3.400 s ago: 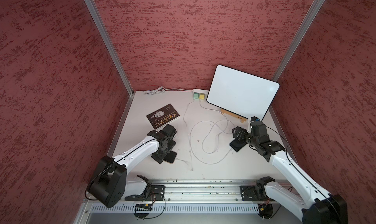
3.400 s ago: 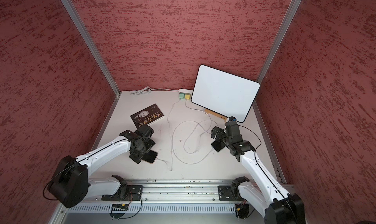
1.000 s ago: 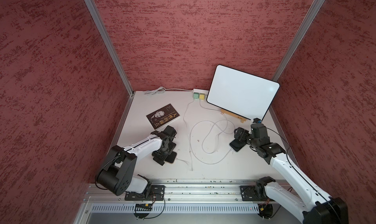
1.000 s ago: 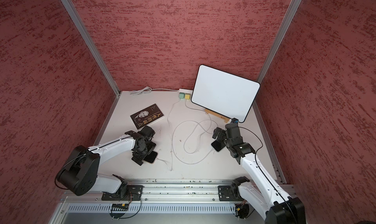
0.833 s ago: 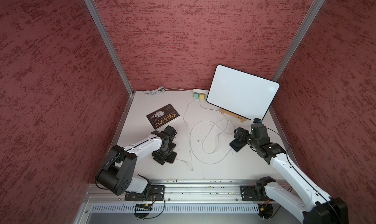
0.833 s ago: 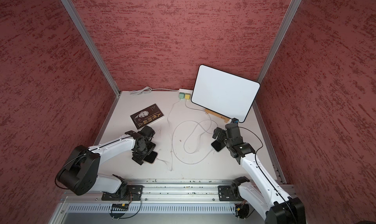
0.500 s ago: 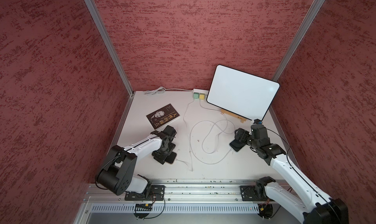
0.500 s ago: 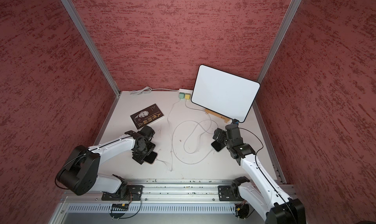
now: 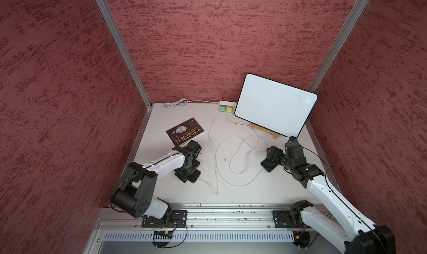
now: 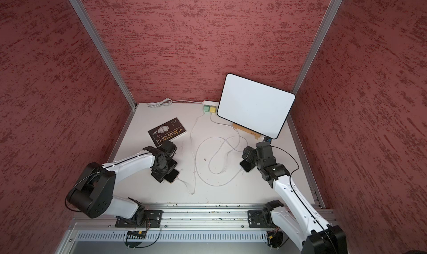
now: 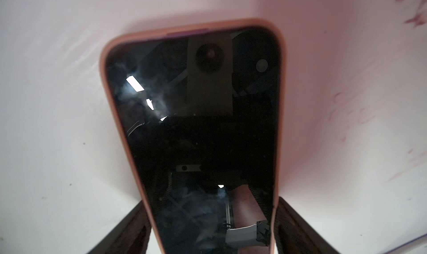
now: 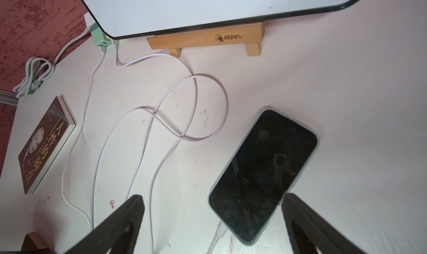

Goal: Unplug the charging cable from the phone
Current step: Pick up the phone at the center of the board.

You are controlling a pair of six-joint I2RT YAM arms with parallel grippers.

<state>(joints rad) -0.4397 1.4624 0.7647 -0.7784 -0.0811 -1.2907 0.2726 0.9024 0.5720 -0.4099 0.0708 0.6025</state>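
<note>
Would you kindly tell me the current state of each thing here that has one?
orange-cased phone: face up, screen dark, thin cable apparently plugged in.
pale-cased phone: face up, screen dark, looped cable plugged in.
left gripper: jaws flanking orange-cased phone; grip unclear.
right gripper: open above pale-cased phone.
book: closed, flat.
white board: blank, propped on wooden stand.
</note>
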